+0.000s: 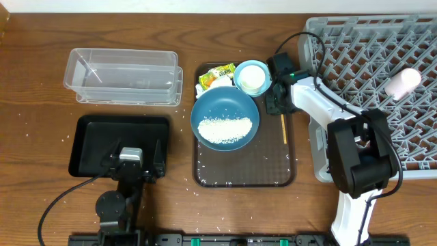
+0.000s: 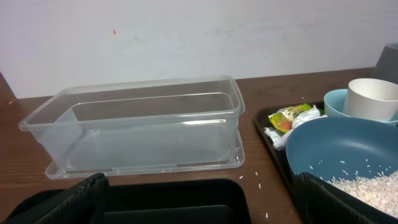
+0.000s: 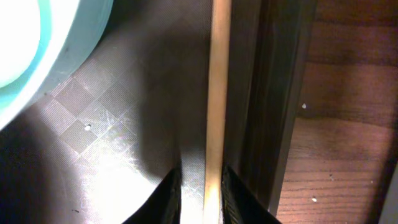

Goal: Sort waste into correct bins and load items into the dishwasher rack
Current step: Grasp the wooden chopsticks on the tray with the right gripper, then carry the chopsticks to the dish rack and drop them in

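Observation:
A dark-blue dish (image 1: 225, 109) with a heap of rice (image 1: 224, 128) sits on the brown tray (image 1: 273, 164). Behind it are the yellow-green wrapper (image 1: 217, 74) and a cream cup inside the light-blue bowl (image 1: 252, 76). My right gripper (image 3: 202, 193) is low over the tray's right side, straddling a thin wooden stick (image 3: 214, 93). One finger touches the stick and a gap shows on the other side. My left gripper (image 2: 199, 199) hangs open over the black tray (image 1: 92, 140). A pink cup (image 1: 403, 82) lies in the grey rack (image 1: 382, 41).
The clear tub (image 1: 123, 76) stands behind the black tray. Loose rice grains are scattered on the wooden table around the brown tray. The rack's near wall stands close to the right arm.

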`<state>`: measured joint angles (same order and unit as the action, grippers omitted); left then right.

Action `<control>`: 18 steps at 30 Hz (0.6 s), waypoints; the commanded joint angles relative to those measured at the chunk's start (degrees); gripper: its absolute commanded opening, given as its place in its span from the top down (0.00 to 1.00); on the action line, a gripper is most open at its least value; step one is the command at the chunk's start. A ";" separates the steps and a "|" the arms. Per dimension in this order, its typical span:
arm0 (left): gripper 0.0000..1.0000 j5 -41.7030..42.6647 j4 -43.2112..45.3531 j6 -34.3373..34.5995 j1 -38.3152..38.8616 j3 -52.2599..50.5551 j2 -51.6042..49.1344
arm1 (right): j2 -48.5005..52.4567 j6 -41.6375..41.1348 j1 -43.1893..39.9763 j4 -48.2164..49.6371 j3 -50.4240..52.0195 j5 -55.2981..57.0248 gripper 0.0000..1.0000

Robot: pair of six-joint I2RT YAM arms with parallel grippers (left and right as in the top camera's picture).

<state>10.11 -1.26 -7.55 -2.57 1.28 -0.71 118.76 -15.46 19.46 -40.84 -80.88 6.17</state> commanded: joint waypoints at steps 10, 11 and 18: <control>0.04 0.57 -1.90 -0.35 -0.24 -1.05 0.04 | -0.39 -2.93 -2.21 -9.35 -7.56 0.46 0.99; 0.04 0.57 -1.90 -0.35 -0.24 -1.05 0.04 | -0.72 -2.60 -2.64 -10.60 -9.18 0.44 0.99; 0.04 0.57 -1.90 -0.35 -0.24 -1.05 0.04 | -2.80 4.83 -7.65 -19.69 -22.21 0.98 0.99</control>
<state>10.11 -1.26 -7.55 -2.57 1.28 -0.71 118.41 -14.83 14.02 -59.29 -98.96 6.09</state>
